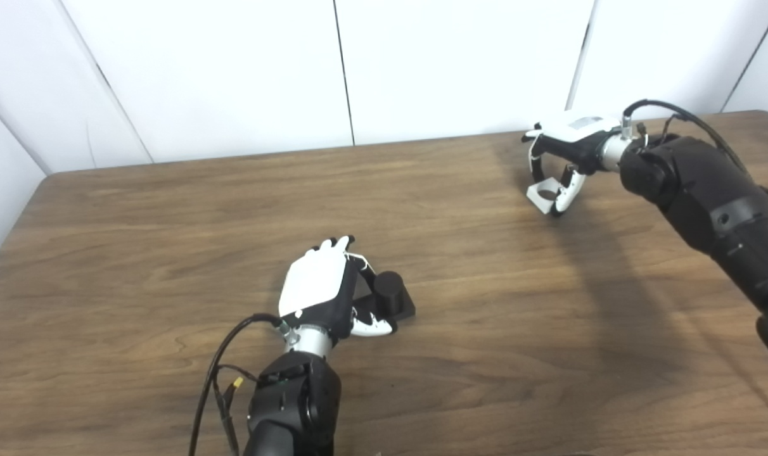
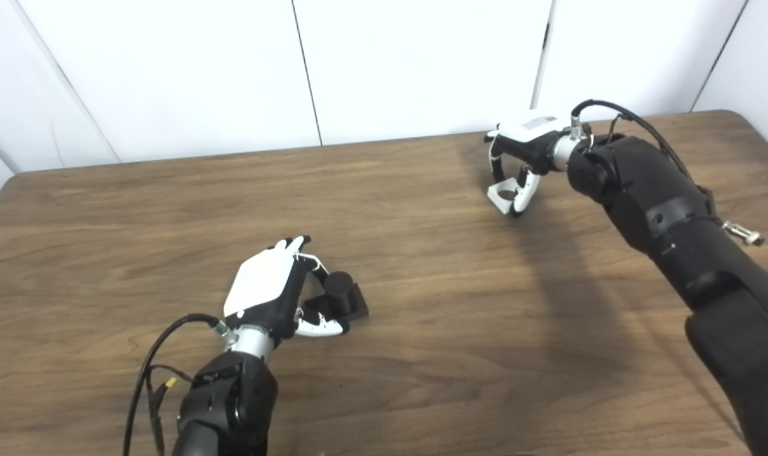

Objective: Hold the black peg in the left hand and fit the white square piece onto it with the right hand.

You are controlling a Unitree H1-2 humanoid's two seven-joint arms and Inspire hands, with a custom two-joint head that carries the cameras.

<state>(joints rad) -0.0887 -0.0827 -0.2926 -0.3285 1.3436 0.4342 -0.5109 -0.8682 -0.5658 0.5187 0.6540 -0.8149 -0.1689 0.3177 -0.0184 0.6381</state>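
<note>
Left hand [image 1: 324, 288] cupped round black peg [image 1: 389, 292] at table [image 1: 137, 253] centre, grip not yet firm; right hand [image 1: 564, 158] at 2 o'clock pinching white square piece [image 1: 545, 192]: seat both grips before lifting, then align hole w/ peg.

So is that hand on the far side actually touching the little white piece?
Touching. In the left eye view the right hand curls around the white square piece, a finger pressed against its side.
</note>
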